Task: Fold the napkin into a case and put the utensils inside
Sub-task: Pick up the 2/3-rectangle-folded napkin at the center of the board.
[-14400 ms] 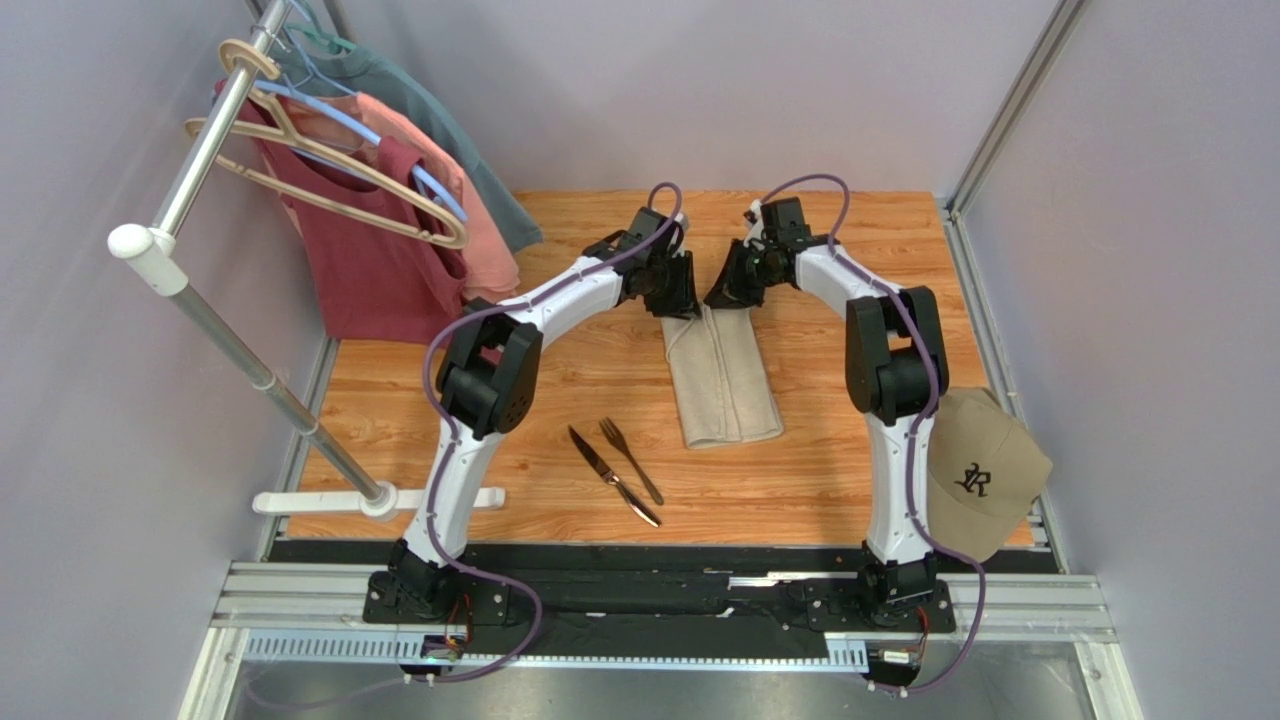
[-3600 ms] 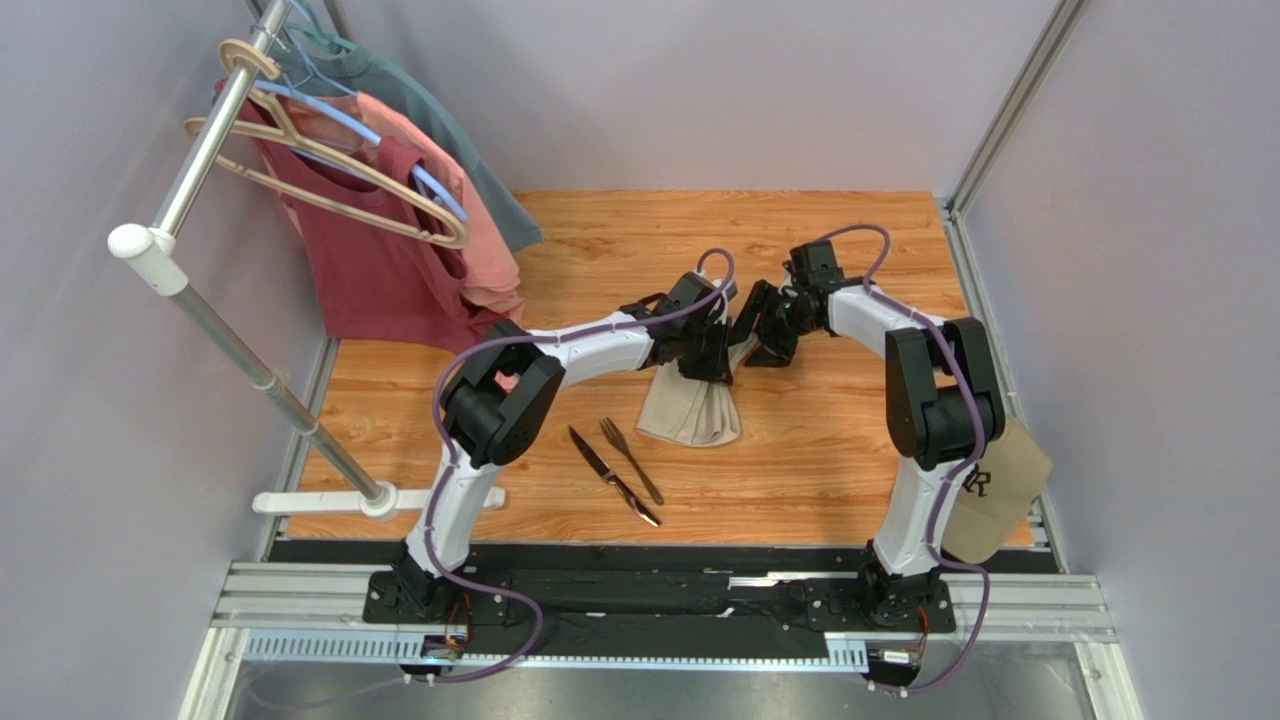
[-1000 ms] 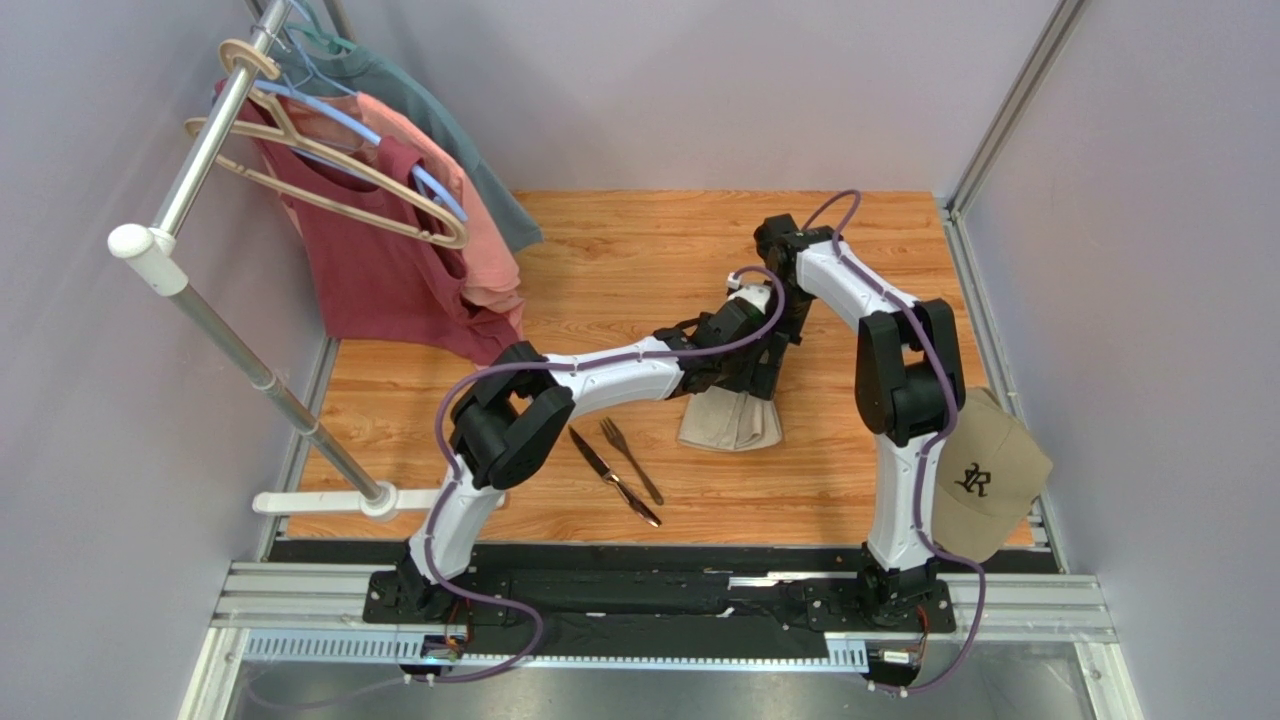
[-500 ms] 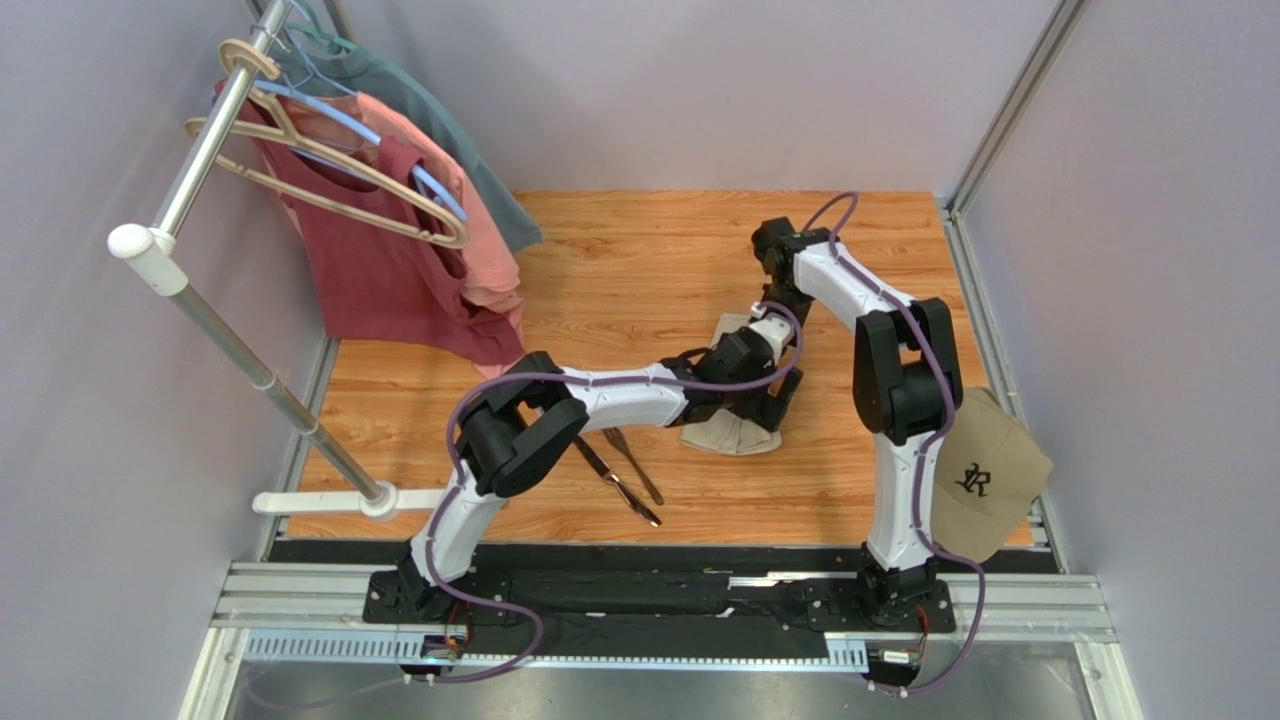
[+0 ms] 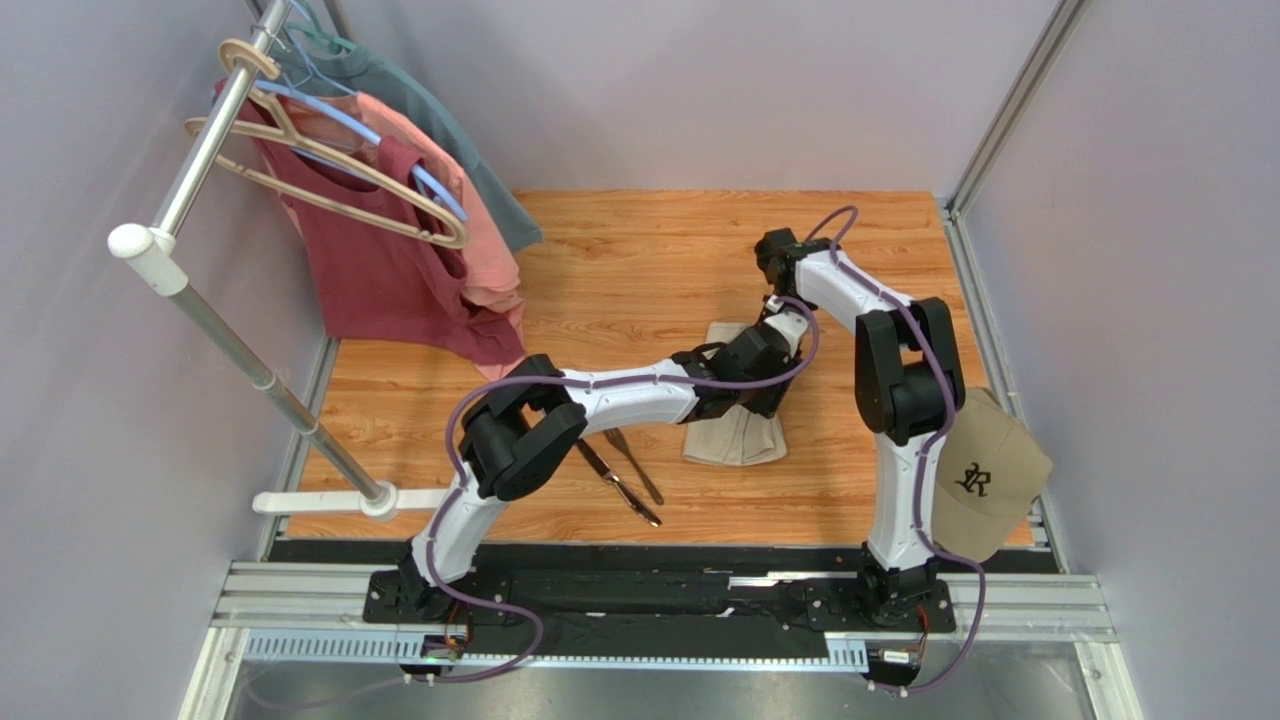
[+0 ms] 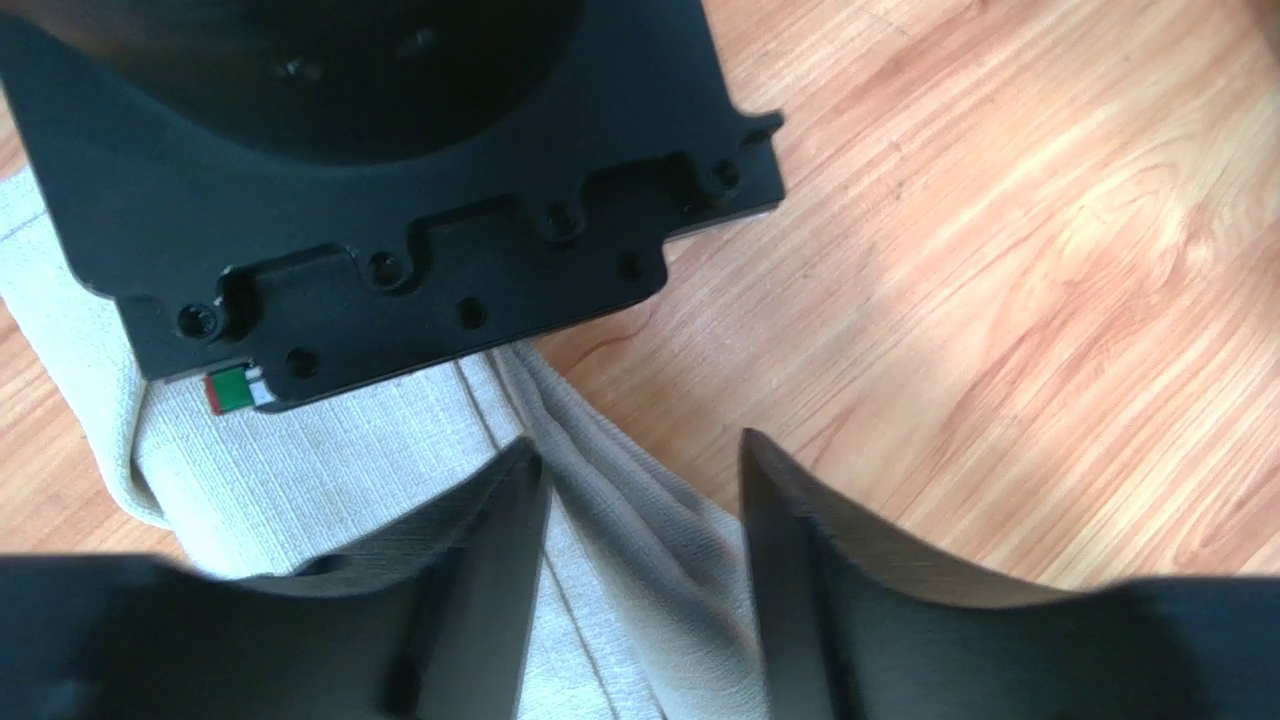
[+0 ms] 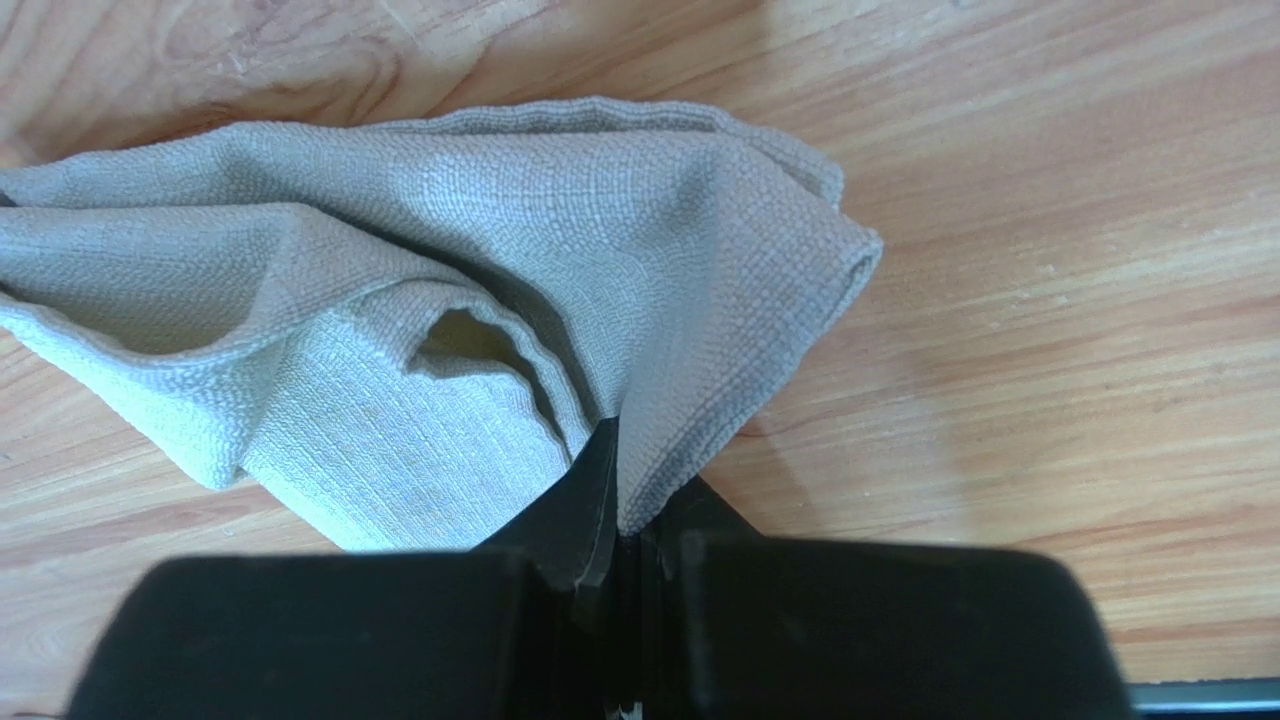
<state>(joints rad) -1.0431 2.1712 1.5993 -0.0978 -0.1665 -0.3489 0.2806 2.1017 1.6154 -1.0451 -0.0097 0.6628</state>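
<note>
From where I stand, the folding is the step in hand, and nothing has gone into the cloth yet. The napkin (image 5: 733, 435) lies on the table (image 5: 601, 255) between the two arms as a short, doubled-over bundle, rumpled at its far end, not a neat narrow pouch. The right gripper (image 7: 616, 480) is pinched shut on a gathered fold at that far end, with the cloth bunching out ahead of its fingers. The left gripper (image 6: 639, 480) reaches right across from the other side. Its jaws stand apart, straddling the layered edge of the napkin, and as far as I can see they touch nothing. The fork (image 5: 639, 473) and knife (image 5: 631, 503) lie side by side on the wood just left of the napkin, partly under the left arm. I'd say the next move calls for the left jaws to close on that edge and not on the whole stack. The two grippers would then need to pull the fold flat together so that one end is left open. The cloth is soft, so a layer could slip and spoil the pocket. As for writing, the tan cap (image 5: 984, 480) at the right edge carries a dark interlaced monogram whose letters I can't read with any confidence. A tiny green and red tag (image 6: 229, 390) on the black housing near the left gripper is too small to read. The napkin itself is plain.
</note>
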